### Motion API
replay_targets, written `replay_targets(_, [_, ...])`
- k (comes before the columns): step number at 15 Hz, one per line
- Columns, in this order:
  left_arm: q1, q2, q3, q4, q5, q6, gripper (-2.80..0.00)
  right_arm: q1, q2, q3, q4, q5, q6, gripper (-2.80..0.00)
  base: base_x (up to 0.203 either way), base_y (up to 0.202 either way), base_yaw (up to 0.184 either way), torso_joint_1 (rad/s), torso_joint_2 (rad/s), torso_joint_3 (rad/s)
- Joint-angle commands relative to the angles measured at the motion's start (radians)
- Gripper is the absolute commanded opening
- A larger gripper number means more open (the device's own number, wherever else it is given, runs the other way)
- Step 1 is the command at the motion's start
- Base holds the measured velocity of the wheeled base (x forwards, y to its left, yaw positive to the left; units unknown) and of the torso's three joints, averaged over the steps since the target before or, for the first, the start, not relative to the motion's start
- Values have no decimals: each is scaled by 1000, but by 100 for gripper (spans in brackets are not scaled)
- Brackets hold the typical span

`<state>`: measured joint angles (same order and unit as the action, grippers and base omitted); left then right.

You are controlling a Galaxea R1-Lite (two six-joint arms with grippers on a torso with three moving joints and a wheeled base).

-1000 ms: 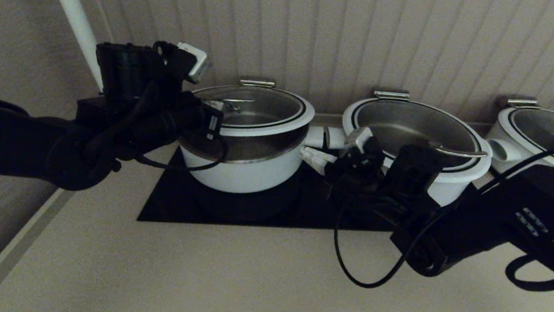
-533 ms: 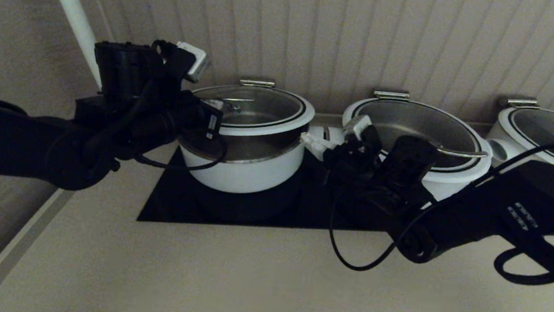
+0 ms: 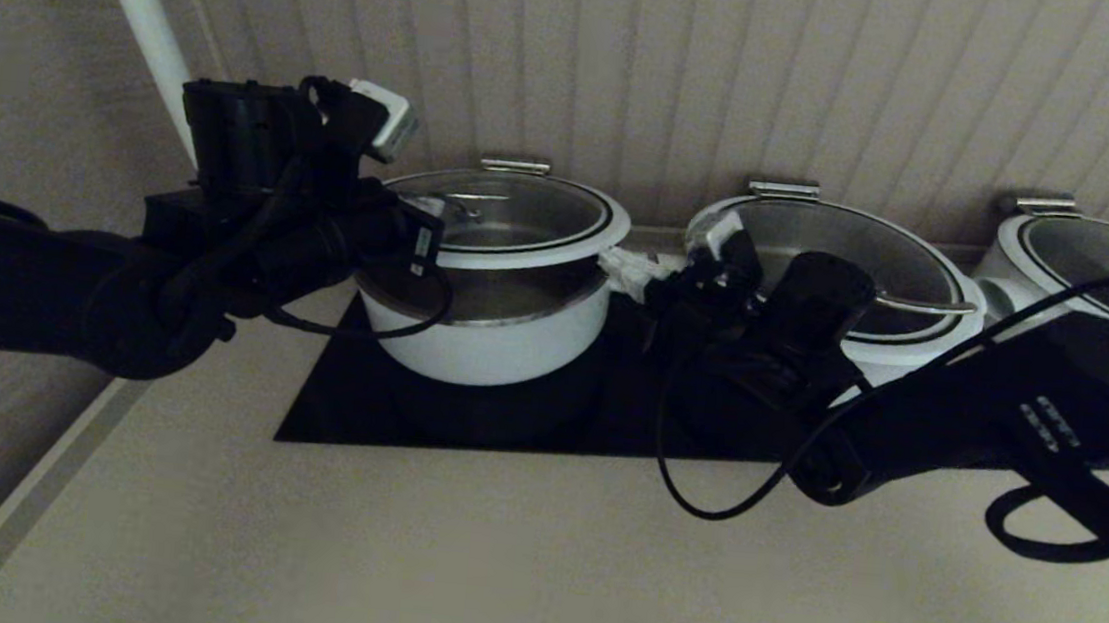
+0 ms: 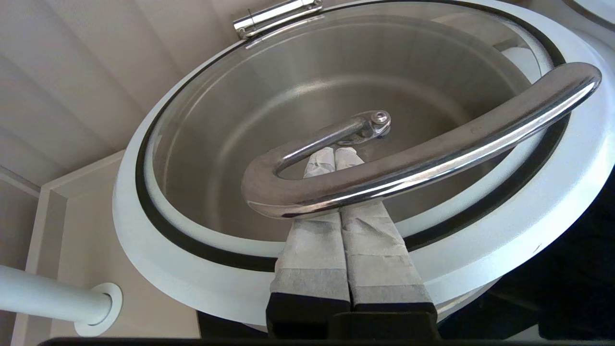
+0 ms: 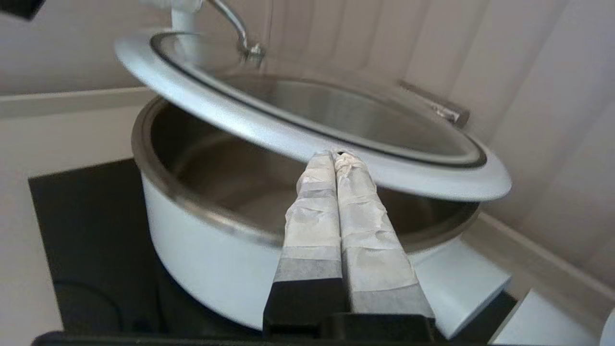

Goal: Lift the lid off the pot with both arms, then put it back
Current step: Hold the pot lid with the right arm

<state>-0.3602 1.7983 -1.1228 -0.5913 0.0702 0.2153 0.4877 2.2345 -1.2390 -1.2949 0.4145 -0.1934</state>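
Both grippers closed: left gripper tucked under the wire handle, right gripper touching the rim. Lid raised above pot, tilted, on black cooktop.

**Parts that are hidden or cut off**

In the head view, the near left side of the lid and of the pot is covered by the left gripper, and its fingers cannot be made out there. The tips of the right gripper are too small in that view for contact with the lid's rim to be told. In the left wrist view, the middle of the taped fingers is crossed and hidden by the steel handle. The far-right pot is cut by the picture's edge, and the pot beside the right gripper is partly hidden by that arm.
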Motion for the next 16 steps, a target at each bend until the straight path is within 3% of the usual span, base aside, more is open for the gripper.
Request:
replay_targets(1, [0,-3,0,-4,0,1,-280,0,-1,-27,6,3,-1,-280,0,0,0,0,0,0])
replay_targets(16, [1,15,-2,-7,-1,-4,-280,57,42,74,-61,-2,-3,-280,0,0,0,0,0,0])
